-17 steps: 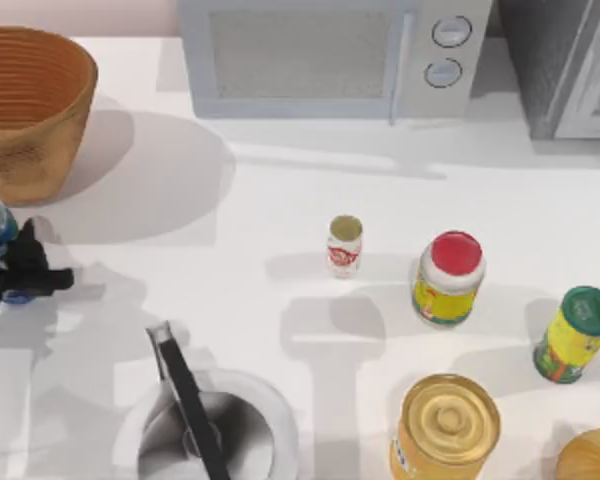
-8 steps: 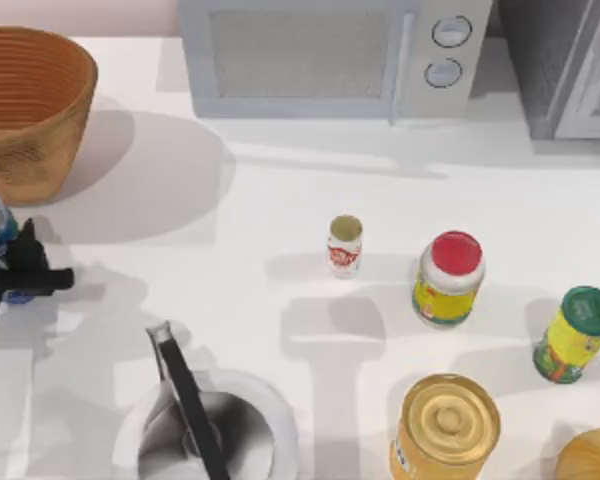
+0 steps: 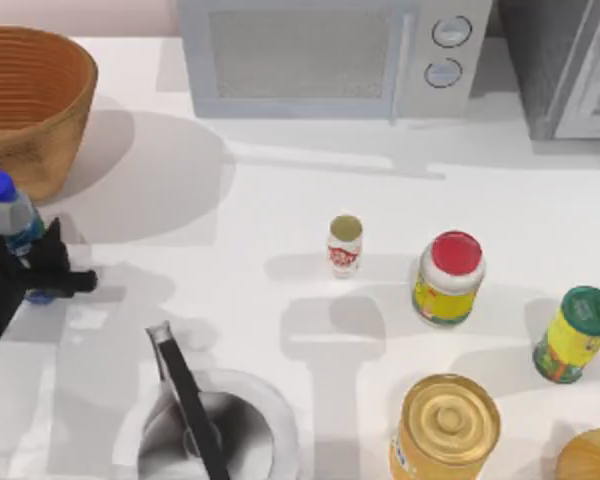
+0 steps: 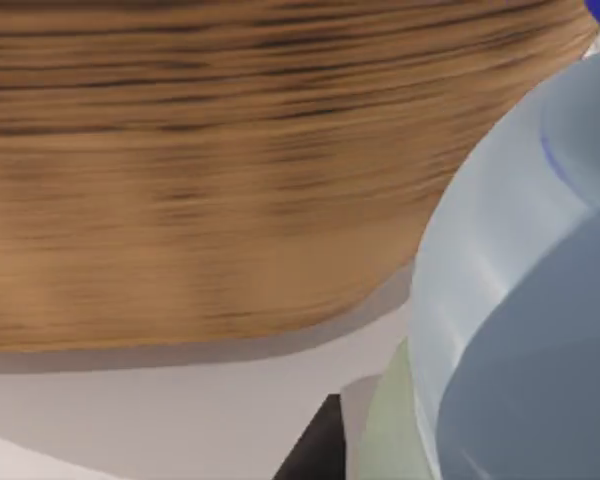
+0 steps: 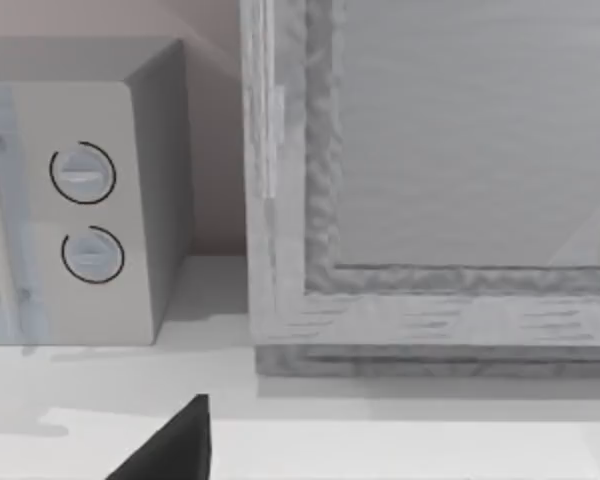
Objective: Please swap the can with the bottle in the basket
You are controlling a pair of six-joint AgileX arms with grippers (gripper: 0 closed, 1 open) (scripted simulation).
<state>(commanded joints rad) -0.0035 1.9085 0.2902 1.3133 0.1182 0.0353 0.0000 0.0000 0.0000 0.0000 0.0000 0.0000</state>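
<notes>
Bottle point(image 3: 10, 222) is held by the left gripper point(image 3: 30, 262) at the table's point(image 3: 280, 200) far left edge, blue cap up, the black fingers clamped around its lower body; it is outside the basket point(image 3: 25, 105), just in front of its wall. Basket is seen at the top-left corner of the table. In the left wrist view the bottle's clear-blue shoulder point(image 4: 520, 300) is seen close up, with the ribbed basket wall point(image 4: 200, 170) right behind it. Can point(image 3: 345, 245) is standing upright near the table's middle, well apart from basket and bottle. Red-capped jar point(image 3: 448, 278) is found to the can's right, green-capped jar point(image 3: 576, 334) farther right, gold-lidded tin point(image 3: 446, 426) at the front. Microwave point(image 3: 330, 55) is set at the back. Right gripper's state cannot be told; a dark finger tip point(image 5: 170, 445) is seen facing the microwave dials point(image 5: 85, 210)
</notes>
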